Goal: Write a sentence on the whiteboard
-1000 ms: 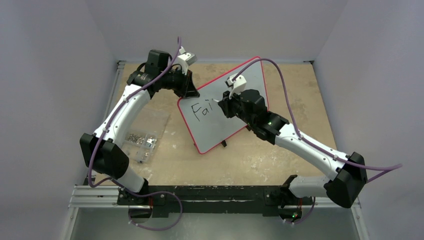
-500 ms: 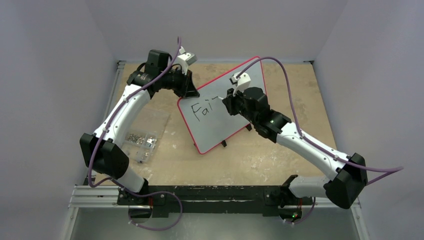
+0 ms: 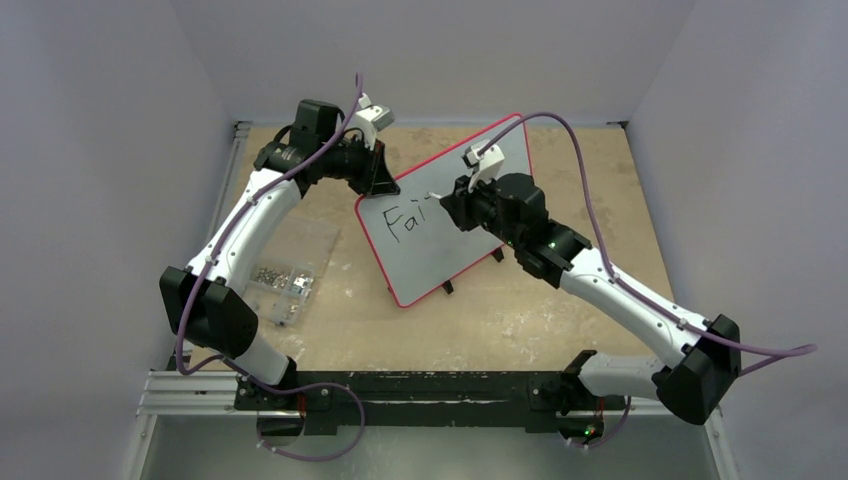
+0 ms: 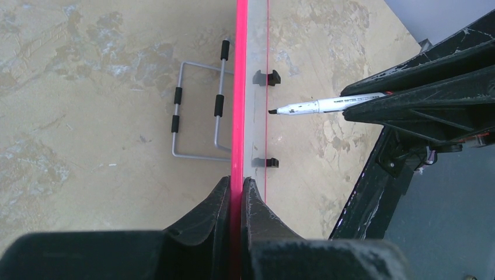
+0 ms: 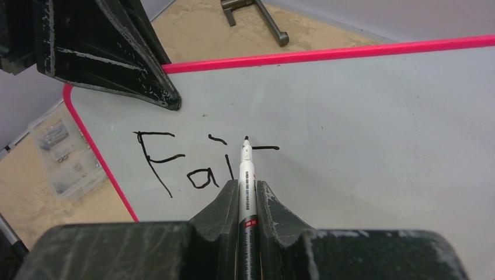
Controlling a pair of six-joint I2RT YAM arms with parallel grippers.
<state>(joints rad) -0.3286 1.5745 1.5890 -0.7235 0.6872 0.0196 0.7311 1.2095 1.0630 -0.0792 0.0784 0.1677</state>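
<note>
Mid-word: left gripper [image 4: 236, 188] clamps whiteboard [image 4: 239, 87] rim; right gripper [image 5: 240, 188] pinches marker [image 5: 247, 169], tip beside crossbar [image 5: 267, 148]. So far sentence [image 5: 175, 166] reads "Fai"; next, steady "t" downstroke.

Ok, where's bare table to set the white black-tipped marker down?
Bare tabletop lies right of the red-rimmed white whiteboard, and in the near strip between it and the arm bases. Left side is crowded: clear plastic parts box beside the left arm.
</note>
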